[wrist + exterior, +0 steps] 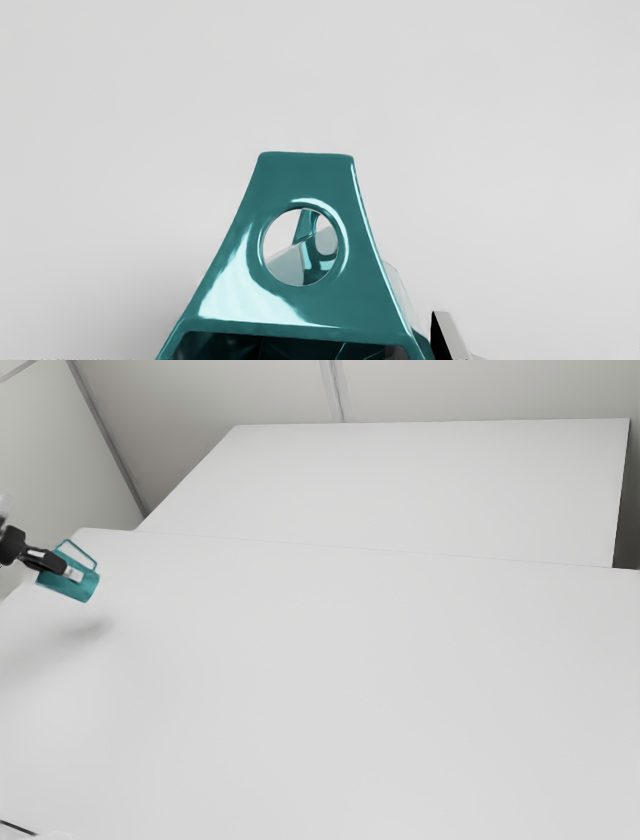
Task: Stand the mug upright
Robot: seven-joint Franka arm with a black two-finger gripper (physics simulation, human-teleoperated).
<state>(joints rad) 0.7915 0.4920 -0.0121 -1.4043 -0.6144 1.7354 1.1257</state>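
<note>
plainly, the broad white surface (330,690) takes up most of what we see from outside, with a soft shadow (88,630) on it toward the exterior view's left. above that shadow hangs the teal mug (68,584), clear of the surface and tipped well off upright, near the far edge. our claw (72,572) is closed on the mug's body, bearing its weight, and in the wrist view one finger (449,336) stands alongside it. smallest of all, the thin handle (81,551) sits on the mug's upper side. we judge the step in hand to be the carry and righting of the mug, since it is aloft but not standing. next, we should turn the wrist until the base faces down, lower gently, and let go only once it stands flat; an early release could topple it or let it roll.
</note>
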